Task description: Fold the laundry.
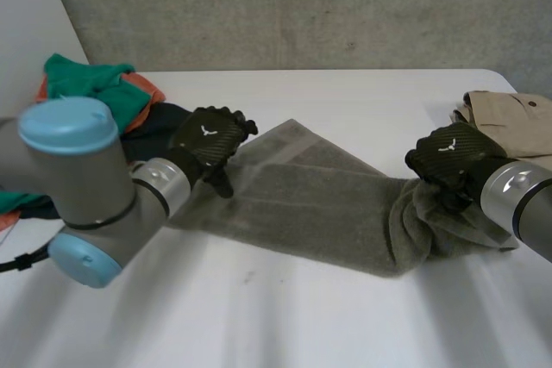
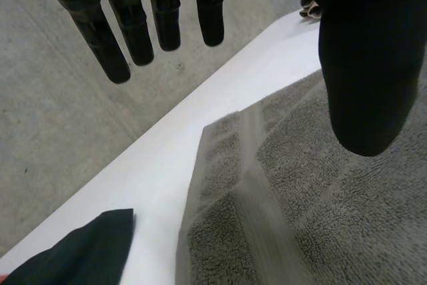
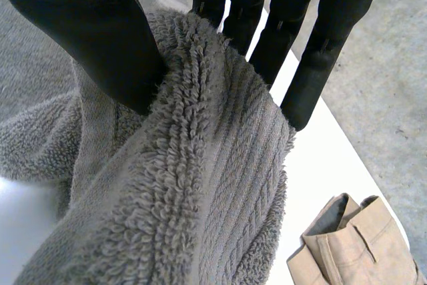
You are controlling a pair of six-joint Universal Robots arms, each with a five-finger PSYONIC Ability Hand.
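At a corner of the towel [image 1: 319, 204], left hand [image 1: 210, 144] straight-fingered — right hand [image 1: 448, 159] pinches the opposite edge.

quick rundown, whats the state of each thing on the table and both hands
towel: loosely folded over itself on the table, one end bunched up in the right hand
left hand: open, fingers straight, over the towel's other end
right hand: shut on the towel, pinching it between thumb and fingers
beige garment: lying flat beside the right hand, untouched
clothes pile: heaped, unfolded
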